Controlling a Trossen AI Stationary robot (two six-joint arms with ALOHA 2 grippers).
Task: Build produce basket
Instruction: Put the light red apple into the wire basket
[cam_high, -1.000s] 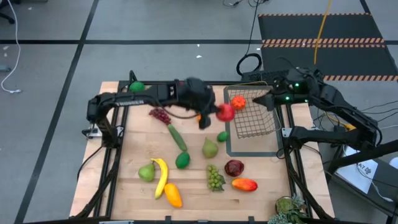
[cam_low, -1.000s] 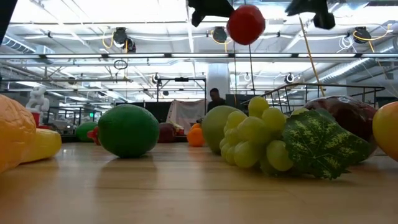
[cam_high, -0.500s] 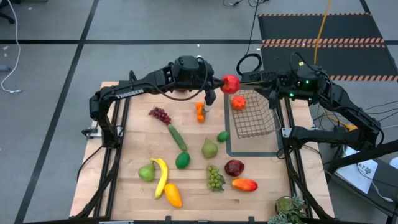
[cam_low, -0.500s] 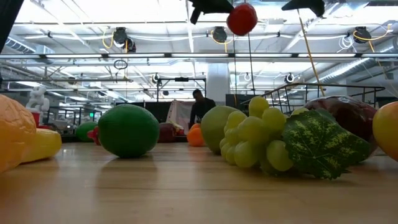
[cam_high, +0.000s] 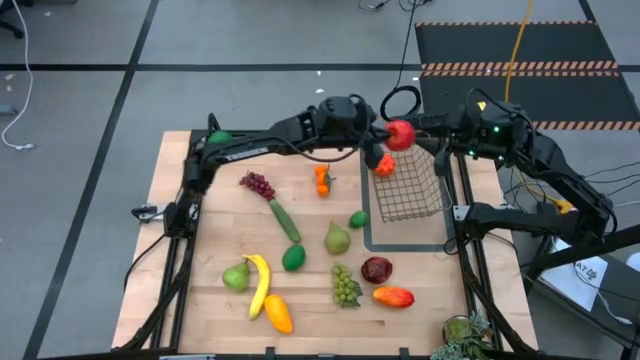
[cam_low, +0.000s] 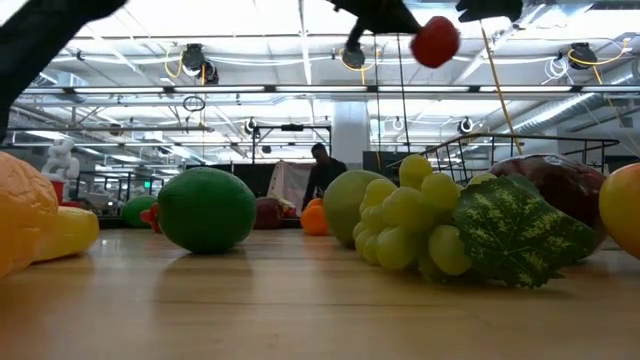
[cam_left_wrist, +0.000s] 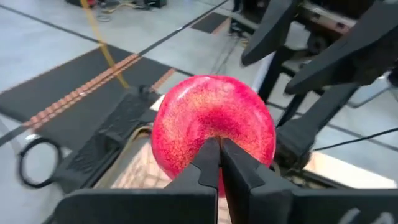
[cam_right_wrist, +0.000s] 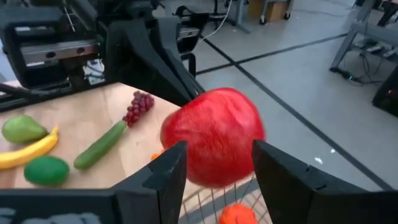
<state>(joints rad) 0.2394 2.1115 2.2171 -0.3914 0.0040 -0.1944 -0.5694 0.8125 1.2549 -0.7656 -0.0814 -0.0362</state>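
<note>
High view: a red apple (cam_high: 401, 135) is held aloft by the left gripper (cam_high: 388, 134) at the far edge of the basket (cam_high: 408, 186), with the right gripper (cam_high: 440, 148) just beside it.

Low view: the apple (cam_low: 434, 41) is seen well above the table.

Left wrist view: the fingers (cam_left_wrist: 239, 168) are closed on the apple (cam_left_wrist: 213, 126).

Right wrist view: the apple (cam_right_wrist: 213, 135) is framed beyond the right gripper's (cam_right_wrist: 216, 168) spread fingers, not yet clamped.

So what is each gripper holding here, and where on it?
The left gripper pinches the red apple at its near side. The right gripper is part open beside the apple, holding nothing yet.
</note>
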